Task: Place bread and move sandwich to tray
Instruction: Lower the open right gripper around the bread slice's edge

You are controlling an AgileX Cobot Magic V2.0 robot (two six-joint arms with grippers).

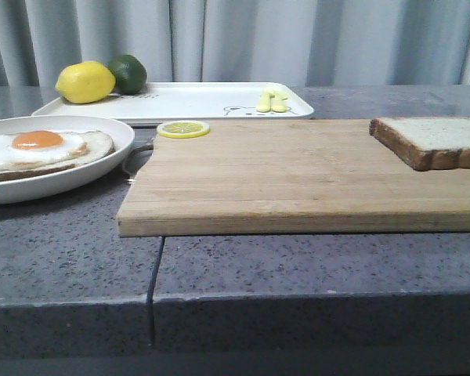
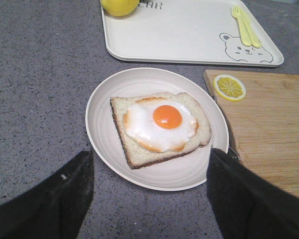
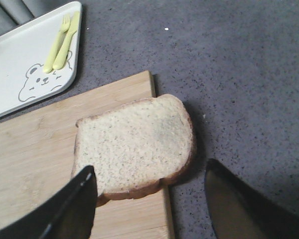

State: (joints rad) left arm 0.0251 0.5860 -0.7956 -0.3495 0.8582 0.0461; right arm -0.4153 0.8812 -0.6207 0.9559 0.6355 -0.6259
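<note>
The plain bread slice lies at the right end of the cutting board, overhanging its edge; the right wrist view shows it. My right gripper is open above it, empty. The sandwich, a fried egg on a bread slice, sits on a round white plate at the left; the left wrist view shows the egg and the plate. My left gripper is open above the plate's near rim, empty. The white tray with a bear drawing lies behind. Neither gripper shows in the front view.
A light wooden cutting board fills the middle. A lemon slice lies on its far left corner. A lemon and an avocado sit at the tray's left end, yellow cutlery at its right. The grey counter has a seam.
</note>
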